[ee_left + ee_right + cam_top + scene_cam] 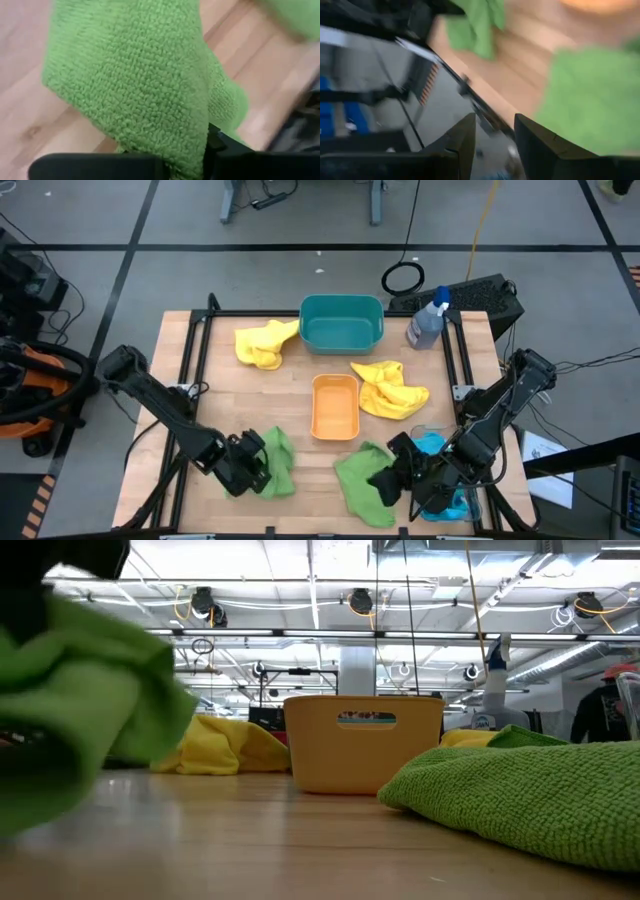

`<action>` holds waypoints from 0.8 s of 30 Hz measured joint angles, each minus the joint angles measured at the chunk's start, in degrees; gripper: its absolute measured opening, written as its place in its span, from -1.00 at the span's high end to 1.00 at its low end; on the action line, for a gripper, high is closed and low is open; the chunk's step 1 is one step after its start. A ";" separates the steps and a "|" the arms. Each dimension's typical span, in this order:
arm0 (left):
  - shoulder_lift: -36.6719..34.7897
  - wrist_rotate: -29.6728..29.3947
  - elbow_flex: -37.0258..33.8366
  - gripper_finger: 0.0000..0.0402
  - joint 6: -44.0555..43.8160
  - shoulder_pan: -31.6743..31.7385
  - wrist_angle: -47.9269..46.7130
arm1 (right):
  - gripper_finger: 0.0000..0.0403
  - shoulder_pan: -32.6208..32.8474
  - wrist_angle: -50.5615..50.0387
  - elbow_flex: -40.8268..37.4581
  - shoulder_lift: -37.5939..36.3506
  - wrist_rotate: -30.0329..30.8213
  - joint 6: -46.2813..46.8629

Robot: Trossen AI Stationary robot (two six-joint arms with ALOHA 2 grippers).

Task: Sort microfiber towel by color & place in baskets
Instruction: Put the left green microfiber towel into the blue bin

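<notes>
Left gripper (258, 470) pinches the green towel (277, 463) by a thin fold, which could slip free on lifting.

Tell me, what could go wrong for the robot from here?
The left gripper pinches only an edge of one green towel, so the cloth might slip out when lifted. The right gripper is moving above the other green towel, near the table's front edge; a nudge might push it off. The orange basket looks light and might slide if brushed.
</notes>
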 joint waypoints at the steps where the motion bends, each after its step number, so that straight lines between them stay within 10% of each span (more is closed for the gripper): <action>1: -1.56 -1.47 0.00 0.78 0.13 0.01 -0.15 | 0.37 -0.57 2.00 0.00 0.00 2.00 -1.84; 12: -21.42 -19.48 0.04 0.80 8.42 0.17 3.01 | 0.36 -10.44 29.10 0.02 -0.02 7.49 -27.09; 24: -27.78 -23.95 0.07 0.81 13.61 0.17 5.44 | 0.04 -18.59 44.31 0.09 -0.02 2.86 -38.96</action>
